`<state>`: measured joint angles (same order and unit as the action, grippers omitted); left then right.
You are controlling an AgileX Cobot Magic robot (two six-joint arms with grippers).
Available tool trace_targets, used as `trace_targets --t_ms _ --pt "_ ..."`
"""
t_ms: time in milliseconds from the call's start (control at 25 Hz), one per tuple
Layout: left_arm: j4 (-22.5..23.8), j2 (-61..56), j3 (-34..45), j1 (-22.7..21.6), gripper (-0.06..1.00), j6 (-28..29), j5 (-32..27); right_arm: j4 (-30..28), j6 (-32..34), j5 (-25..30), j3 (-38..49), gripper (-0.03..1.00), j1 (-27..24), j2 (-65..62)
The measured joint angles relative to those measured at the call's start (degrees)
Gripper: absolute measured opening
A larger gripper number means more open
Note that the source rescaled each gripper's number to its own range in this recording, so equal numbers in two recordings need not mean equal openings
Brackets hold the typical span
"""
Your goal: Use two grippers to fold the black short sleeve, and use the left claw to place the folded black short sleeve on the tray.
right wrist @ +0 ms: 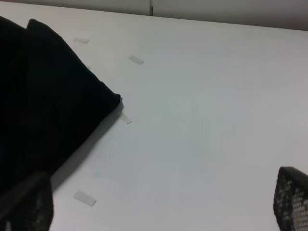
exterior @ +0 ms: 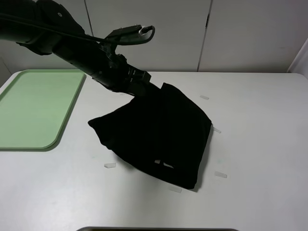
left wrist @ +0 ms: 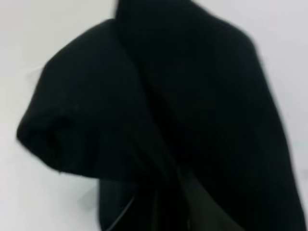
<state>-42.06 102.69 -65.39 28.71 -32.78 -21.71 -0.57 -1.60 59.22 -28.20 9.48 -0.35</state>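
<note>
The black short sleeve (exterior: 159,134) is loosely spread out in the middle of the white table. Its far upper edge is pulled up off the surface while its near edge rests on the table. My left gripper (exterior: 146,88) is shut on that raised edge, its arm reaching in from the upper left. In the left wrist view the dark cloth (left wrist: 168,96) fills most of the picture. My right gripper (right wrist: 161,211) is open and holds nothing, to the right of the shirt's corner (right wrist: 43,106). The pale green tray (exterior: 33,106) lies at the far left with nothing on it.
Small white tape marks (exterior: 110,165) (exterior: 220,174) (exterior: 204,97) dot the table around the shirt. White cabinet doors (exterior: 202,33) stand behind the table. Bare tabletop (exterior: 260,125) stretches to the right of the shirt.
</note>
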Motion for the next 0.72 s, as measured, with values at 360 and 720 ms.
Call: trace_targets --t_ms 360,720 --pt "-6.7 0.0 0.0 4.4 0.01 -1.3 5.4 0.0 0.0 0.0 0.0 1.00 0.0 0.0" --pt "-9.5 2.6 -0.1 9.5 0.01 -1.5 10.2 0.0 0.0 0.0 0.0 1.00 0.0 0.0"
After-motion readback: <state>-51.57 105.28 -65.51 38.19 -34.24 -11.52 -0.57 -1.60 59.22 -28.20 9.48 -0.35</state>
